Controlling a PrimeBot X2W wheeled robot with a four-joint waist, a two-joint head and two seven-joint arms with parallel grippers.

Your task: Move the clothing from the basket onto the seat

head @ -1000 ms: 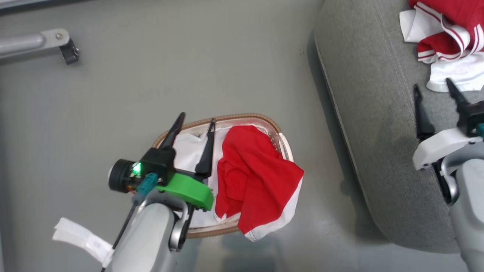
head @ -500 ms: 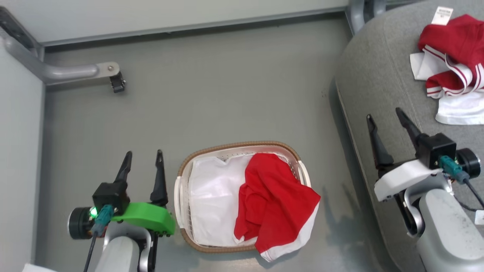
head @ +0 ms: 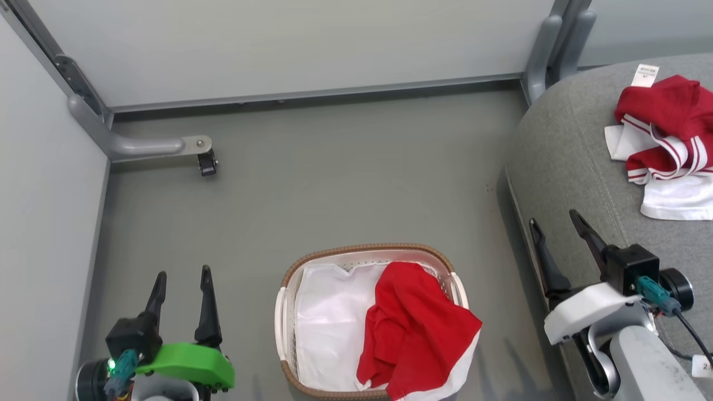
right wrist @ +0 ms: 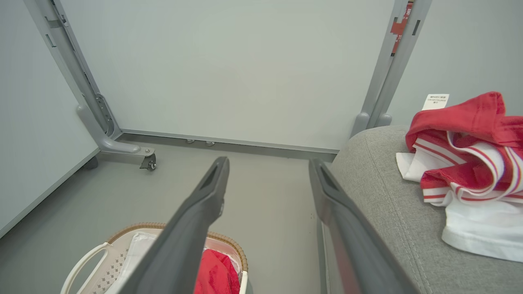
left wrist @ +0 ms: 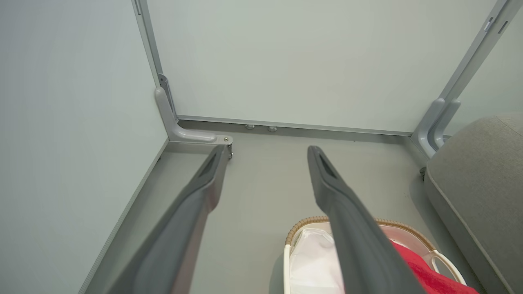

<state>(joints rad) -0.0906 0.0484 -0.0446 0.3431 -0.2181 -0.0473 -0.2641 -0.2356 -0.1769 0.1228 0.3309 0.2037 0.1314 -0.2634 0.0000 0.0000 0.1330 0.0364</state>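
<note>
Head view: notes the red garment (head: 418,328) in the right half of the basket (head: 356,249), hem spilling over toward the seat (head: 562,161), long axis up-down the view; left gripper (head: 184,273) and right gripper (head: 553,218) both spread and empty, right judged nearer; striped garment (head: 668,122) already on the seat.

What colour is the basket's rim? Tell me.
The basket has a brown woven-look rim; head view shows it best.

Label (head: 644,75) print unreadable; striped garment (head: 665,114) cut off at right edge
</note>
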